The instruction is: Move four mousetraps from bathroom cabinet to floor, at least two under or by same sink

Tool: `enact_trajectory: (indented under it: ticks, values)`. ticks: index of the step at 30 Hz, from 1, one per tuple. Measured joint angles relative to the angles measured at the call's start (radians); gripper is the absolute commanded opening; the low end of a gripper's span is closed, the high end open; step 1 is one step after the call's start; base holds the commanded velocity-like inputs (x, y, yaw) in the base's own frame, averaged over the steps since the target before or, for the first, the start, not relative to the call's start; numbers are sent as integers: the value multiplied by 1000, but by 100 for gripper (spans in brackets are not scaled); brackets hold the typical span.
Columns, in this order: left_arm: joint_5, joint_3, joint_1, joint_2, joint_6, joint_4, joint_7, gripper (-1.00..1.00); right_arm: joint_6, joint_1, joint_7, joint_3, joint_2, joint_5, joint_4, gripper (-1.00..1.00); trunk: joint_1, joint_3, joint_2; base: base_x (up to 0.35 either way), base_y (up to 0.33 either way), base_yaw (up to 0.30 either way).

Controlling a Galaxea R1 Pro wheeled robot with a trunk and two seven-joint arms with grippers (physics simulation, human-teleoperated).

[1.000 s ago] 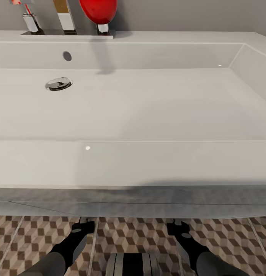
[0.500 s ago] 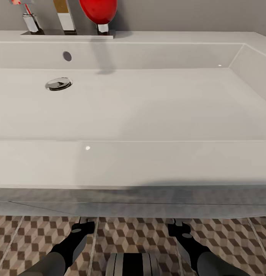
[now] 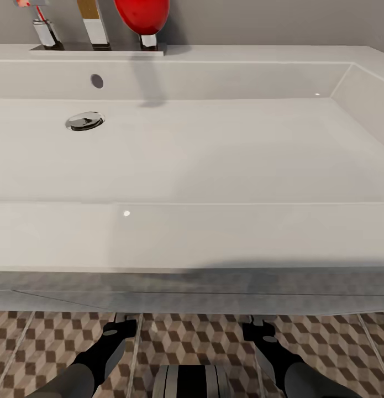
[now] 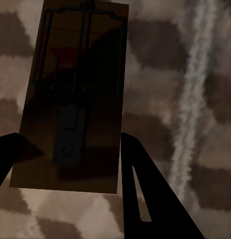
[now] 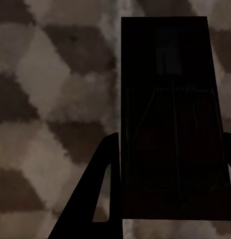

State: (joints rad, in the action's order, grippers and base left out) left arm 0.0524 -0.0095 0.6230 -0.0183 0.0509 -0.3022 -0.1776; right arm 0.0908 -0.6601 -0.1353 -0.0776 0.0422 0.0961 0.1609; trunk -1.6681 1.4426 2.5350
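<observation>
In the left wrist view a mousetrap point(image 4: 73, 99) runs lengthwise along the left tool point(image 4: 70, 149), its far end toward the top of the frame, tilted slightly right. The two dark fingers point(image 4: 145, 194) sit at its long edges, narrowed onto the board. In the right wrist view a second mousetrap point(image 5: 170, 119), very dark, also runs upward between the right tool's point(image 5: 170, 174) fingers, gripped alike. Both hang over the bathroom floor point(image 3: 203, 337), low in the head view, below the white sink point(image 3: 192, 155). The wire details are murky.
</observation>
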Motion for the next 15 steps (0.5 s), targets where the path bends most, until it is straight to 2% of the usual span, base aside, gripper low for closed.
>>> enact_trajectory:
  ticks: [15]
  values:
    - [1, 0, 0, 0, 25, 6, 0, -100, -14, -2, 0, 0, 0, 1, 0, -100, 0, 0, 0, 0, 0, 0]
